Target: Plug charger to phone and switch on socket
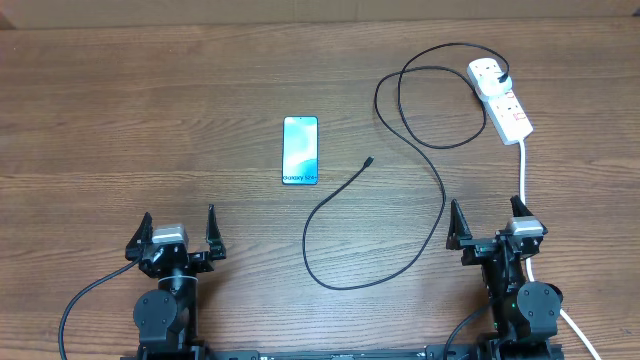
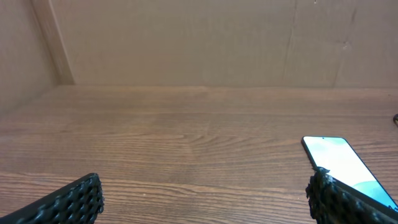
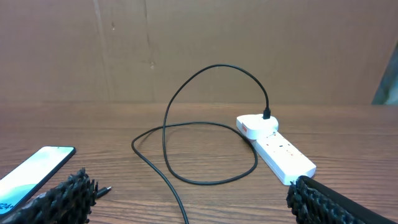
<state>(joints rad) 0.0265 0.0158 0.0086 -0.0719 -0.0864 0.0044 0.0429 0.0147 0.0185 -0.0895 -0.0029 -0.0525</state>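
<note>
The phone [image 1: 300, 150] lies flat mid-table with its cyan screen up; it also shows in the left wrist view [image 2: 342, 162] and the right wrist view [image 3: 34, 168]. The black charger cable [image 1: 425, 165] loops across the table, its connector tip [image 1: 368, 160] lying free to the right of the phone. Its plug [image 1: 503, 78] sits in the white power strip [image 1: 505, 100] at the back right, also seen in the right wrist view [image 3: 277, 149]. My left gripper [image 1: 178, 235] and right gripper [image 1: 487, 225] are both open and empty near the front edge.
The power strip's white cord [image 1: 524, 175] runs down toward my right arm and off the front right. A brown cardboard wall [image 3: 199, 50] stands behind the wooden table [image 1: 150, 110].
</note>
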